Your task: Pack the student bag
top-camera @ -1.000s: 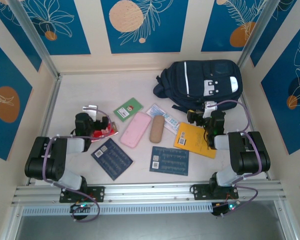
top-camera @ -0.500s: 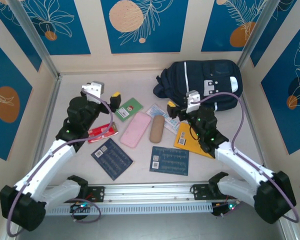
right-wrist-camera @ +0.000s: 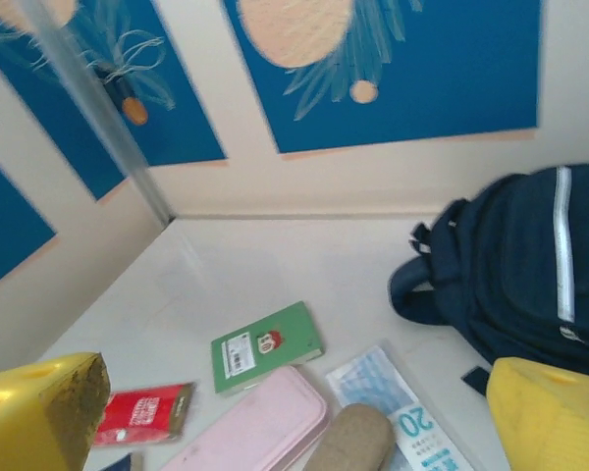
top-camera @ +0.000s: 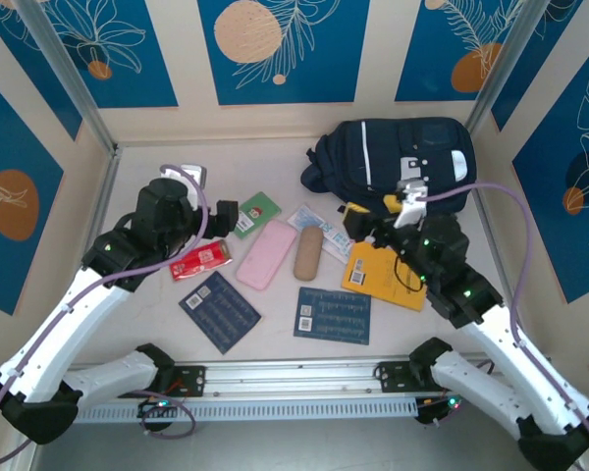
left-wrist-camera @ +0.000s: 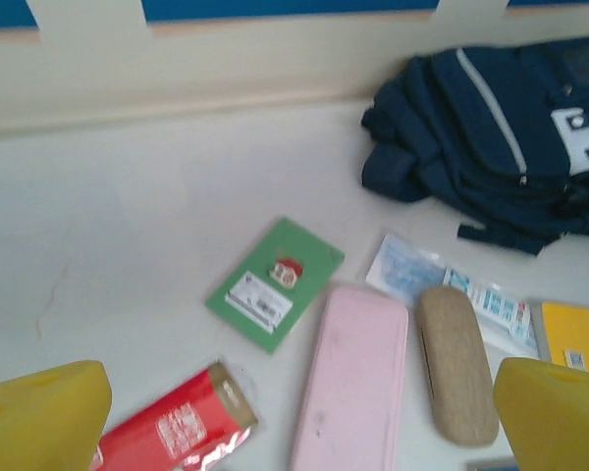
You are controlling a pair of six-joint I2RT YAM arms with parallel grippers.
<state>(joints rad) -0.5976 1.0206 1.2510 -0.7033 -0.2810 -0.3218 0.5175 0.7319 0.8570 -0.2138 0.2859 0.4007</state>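
Blue walls (top-camera: 275, 49) with orange circles stand around a pale table (top-camera: 137, 186). At the far right of the table, close to the back wall, lies the student bag (top-camera: 393, 157). It is dark blue with thin white stripes and white patches, and it lies flat with its straps toward the middle of the table.

Many small things lie in front of the bag. A green booklet (top-camera: 252, 213) sits left of the middle. Near it are a pink case (top-camera: 266, 254) and a brown case (top-camera: 307, 252), side by side. A pale blue packet (top-camera: 319, 224) lies just behind the brown case. A red packet (top-camera: 200, 261) lies to the left of the pink case. A yellow book (top-camera: 381, 275) lies on the right, in front of the bag. Two dark blue cards (top-camera: 219, 310) lie nearest the arms.

The left gripper (top-camera: 224, 216) hangs over the table just beside the green booklet. Its yellow fingers (left-wrist-camera: 39, 412) are spread wide apart and hold nothing. The right gripper (top-camera: 368, 214) hangs over the far edge of the yellow book, close to the bag. Its yellow fingers (right-wrist-camera: 550, 412) are spread wide too, with nothing between them
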